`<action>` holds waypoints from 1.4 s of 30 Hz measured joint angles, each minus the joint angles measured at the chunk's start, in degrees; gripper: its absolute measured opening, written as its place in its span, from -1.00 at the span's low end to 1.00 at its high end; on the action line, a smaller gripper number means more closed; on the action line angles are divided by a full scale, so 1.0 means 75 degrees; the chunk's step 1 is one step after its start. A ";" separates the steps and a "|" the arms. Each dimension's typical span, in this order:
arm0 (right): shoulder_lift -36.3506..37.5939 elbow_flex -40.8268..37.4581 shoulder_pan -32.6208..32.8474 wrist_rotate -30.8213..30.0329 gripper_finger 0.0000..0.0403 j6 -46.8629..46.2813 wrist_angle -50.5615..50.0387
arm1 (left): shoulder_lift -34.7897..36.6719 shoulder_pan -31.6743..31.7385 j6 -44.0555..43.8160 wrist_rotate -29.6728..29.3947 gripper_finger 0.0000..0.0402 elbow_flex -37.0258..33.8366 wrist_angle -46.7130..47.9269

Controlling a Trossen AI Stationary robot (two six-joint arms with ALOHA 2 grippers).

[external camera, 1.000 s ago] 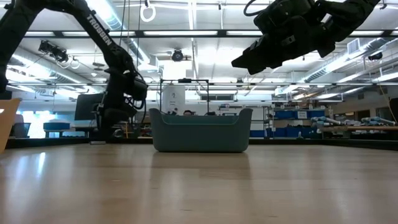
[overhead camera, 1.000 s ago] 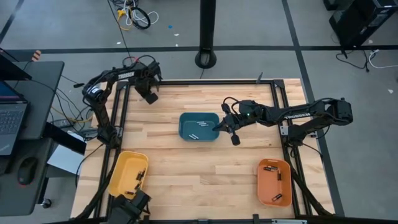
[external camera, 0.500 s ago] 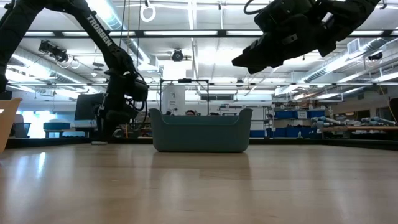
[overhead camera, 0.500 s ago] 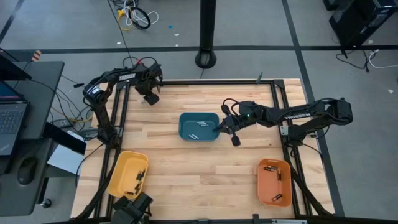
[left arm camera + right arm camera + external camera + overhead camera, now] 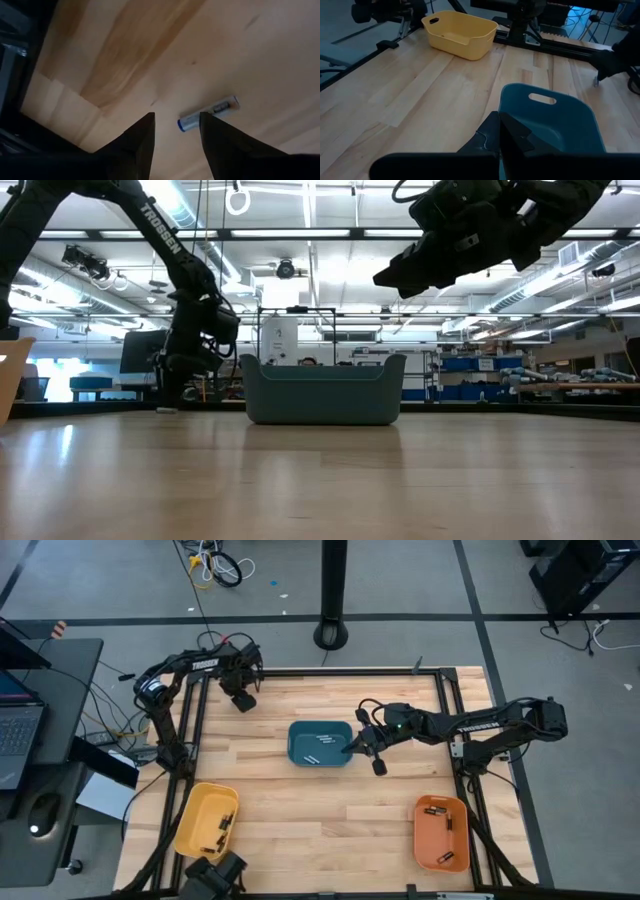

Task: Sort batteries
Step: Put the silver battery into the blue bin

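Up close, left gripper (image 5: 176,131) jaws spread beside 1 battery (image 5: 208,113); right gripper (image 5: 499,131) jaws closed, empty.

Pale wooden plank table (image 5: 320,800), framed by dark rails. Teal tray (image 5: 320,743) sitting at the middle, a few batteries (image 5: 316,747) lying inside. Yellow tray (image 5: 205,819) on the near left corner, holding several cells. Orange tray (image 5: 441,832) on the near right corner, likewise holding cells. One loose battery (image 5: 208,114) with a silvery body lying flat on the bare wood at the far left corner, well apart from all three trays.
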State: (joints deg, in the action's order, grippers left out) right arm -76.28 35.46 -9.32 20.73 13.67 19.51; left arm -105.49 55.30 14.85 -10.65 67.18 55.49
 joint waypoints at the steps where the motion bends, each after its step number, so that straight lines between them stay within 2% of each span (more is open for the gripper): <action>1: -0.0001 0.0000 0.0000 0.0000 -0.95 0.0000 0.0000 | 0.0000 -0.0029 0.0030 -0.0015 -0.20 0.0000 0.0036; 14: -0.0001 0.0000 0.0000 0.0000 -0.95 0.0000 0.0003 | 0.0000 -0.0643 0.0619 -0.0016 -0.20 0.0006 0.0088; 23: -0.0001 0.0000 -0.0001 0.0000 -0.95 0.0000 0.0003 | 0.0000 -0.0902 0.0433 -0.0026 -0.20 0.0012 0.0136; 26: -0.0001 0.0000 0.0000 0.0000 -0.95 0.0000 0.0003 | 0.0000 -0.1004 0.0439 -0.0292 -0.20 0.0012 0.0139; 35: -0.0001 0.0000 0.0000 -0.0001 -0.95 0.0001 -0.0001 | 0.0000 -0.1532 0.1414 -0.0427 -0.19 0.0012 0.0153; 42: -0.0001 0.0000 0.0000 0.0000 -0.95 0.0000 -0.0044 | 0.0000 -0.1446 0.1906 -0.0453 -0.19 0.0012 0.0177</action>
State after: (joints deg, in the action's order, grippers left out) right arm -76.29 35.46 -9.32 20.73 13.67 19.17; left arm -105.49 44.45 29.14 -14.04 67.26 56.82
